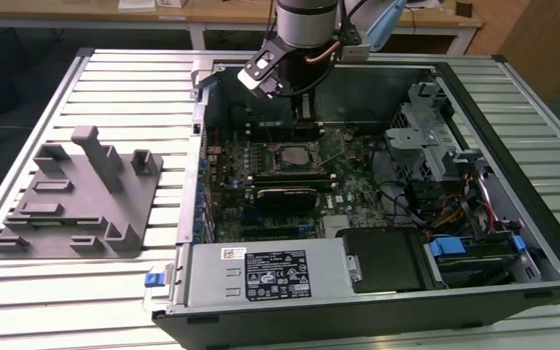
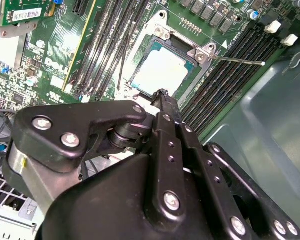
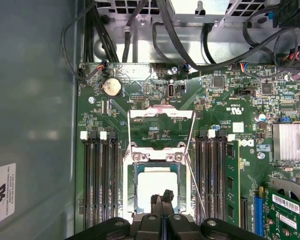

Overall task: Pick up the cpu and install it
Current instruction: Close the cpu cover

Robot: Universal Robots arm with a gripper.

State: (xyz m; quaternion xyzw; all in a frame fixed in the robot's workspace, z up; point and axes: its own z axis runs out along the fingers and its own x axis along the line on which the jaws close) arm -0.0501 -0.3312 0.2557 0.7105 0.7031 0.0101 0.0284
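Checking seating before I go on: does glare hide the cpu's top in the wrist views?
Yes: in the second wrist view the cpu is washed out near white; in the first wrist view it glares, one edge behind the gripper.

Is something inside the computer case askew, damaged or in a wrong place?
Nothing looks damaged. The cpu lies flat and square in its socket. The load plate stands open and the lever is unlatched, so the cpu is not clamped. The shut gripper hangs over its edge.

Small flat square silvery-topped cpu is seated flat in the motherboard socket, top face exposed, flanked by memory-slot banks on both sides.
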